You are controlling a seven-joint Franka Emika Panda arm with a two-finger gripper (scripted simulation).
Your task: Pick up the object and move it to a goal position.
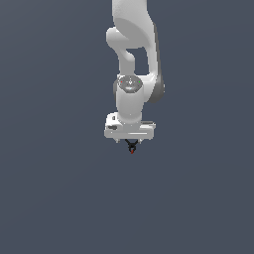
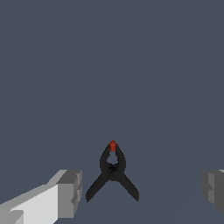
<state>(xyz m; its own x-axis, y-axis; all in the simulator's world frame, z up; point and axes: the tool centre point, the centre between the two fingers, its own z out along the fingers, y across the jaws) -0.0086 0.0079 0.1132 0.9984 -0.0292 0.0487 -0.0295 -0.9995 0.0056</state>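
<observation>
The object point(image 2: 113, 170) is a tiny black clamp-like thing with two splayed prongs and a red tip, lying on the dark grey floor. In the wrist view it sits between my two grey fingertips point(image 2: 69, 192), which stand far apart and do not touch it. My gripper point(image 2: 141, 187) is open. In the exterior view the white gripper point(image 1: 130, 142) points straight down, with the object point(image 1: 131, 148) showing just under the hand, red tip lowest in the picture. The fingers themselves are hard to make out there.
The white arm point(image 1: 131, 59) rises straight up behind the gripper in the exterior view. A plain dark grey floor point(image 1: 49, 198) fills both views. No goal marker shows.
</observation>
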